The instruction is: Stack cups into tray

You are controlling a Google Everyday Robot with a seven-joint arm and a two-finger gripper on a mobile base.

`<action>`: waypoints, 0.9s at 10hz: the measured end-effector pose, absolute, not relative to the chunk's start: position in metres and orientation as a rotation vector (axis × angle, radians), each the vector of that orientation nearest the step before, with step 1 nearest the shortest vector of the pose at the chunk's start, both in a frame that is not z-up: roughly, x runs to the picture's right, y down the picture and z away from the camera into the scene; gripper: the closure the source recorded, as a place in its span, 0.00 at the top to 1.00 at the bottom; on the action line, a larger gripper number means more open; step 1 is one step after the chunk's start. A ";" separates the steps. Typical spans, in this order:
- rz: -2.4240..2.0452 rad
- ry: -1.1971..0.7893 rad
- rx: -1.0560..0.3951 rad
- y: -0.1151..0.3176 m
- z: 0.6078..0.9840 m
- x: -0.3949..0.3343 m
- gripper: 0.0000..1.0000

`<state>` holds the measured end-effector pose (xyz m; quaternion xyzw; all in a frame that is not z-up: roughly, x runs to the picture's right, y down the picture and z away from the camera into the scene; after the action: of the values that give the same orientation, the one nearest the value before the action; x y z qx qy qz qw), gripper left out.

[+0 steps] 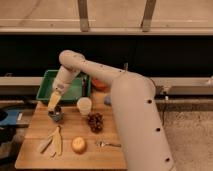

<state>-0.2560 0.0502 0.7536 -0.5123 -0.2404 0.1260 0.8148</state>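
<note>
Tray (74,91): upper left of the table (35,130), at the back edge.
Gripper (55,111): down over the small cup (56,117), just in front of the tray's left corner.
Second cup (84,106): right of the small cup, centre of the frame.
Grapes (94,122): just below and right of the second cup.
Banana (52,143): lower left.
Round fruit (78,145): right of the banana.
Fork (107,144): right of the round fruit.
Bowl (100,84): right of the tray, behind the arm.
</note>
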 end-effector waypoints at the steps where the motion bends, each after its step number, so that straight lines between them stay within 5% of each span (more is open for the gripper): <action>1: 0.283 -0.510 -1.049 0.037 0.748 -0.249 0.62; 5: 0.363 -0.480 -0.793 -0.027 0.727 -0.206 0.62; 9: 0.383 -0.473 -0.778 -0.022 0.732 -0.200 0.62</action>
<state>-0.1996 -0.0221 0.7318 -0.3733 -0.2269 0.1838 0.8806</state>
